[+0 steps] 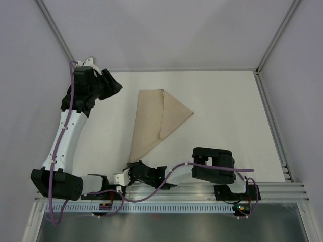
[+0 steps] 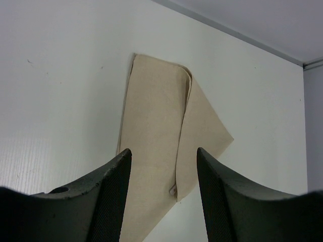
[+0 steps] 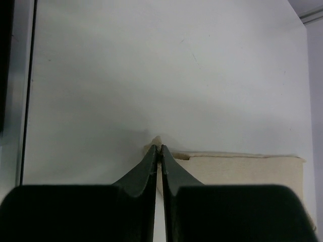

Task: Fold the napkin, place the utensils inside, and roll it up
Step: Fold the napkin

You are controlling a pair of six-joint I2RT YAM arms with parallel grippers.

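While lying flat near the middle of the white counter (image 1: 227,101), shows as a tan napkin (image 1: 151,116) folded into a long strip, tapering to a point toward the near edge, with a triangular flap sticking out to the right. Pinched at that near point by the right end effector (image 3: 159,147), fingers all but together and a bit of cloth corner poking up at their tips in the wrist view. Over at the far left of the counter, well apart from the cloth: left end effector (image 2: 162,151), jaws spread wide, gripping nothing, facing the napkin's far end.
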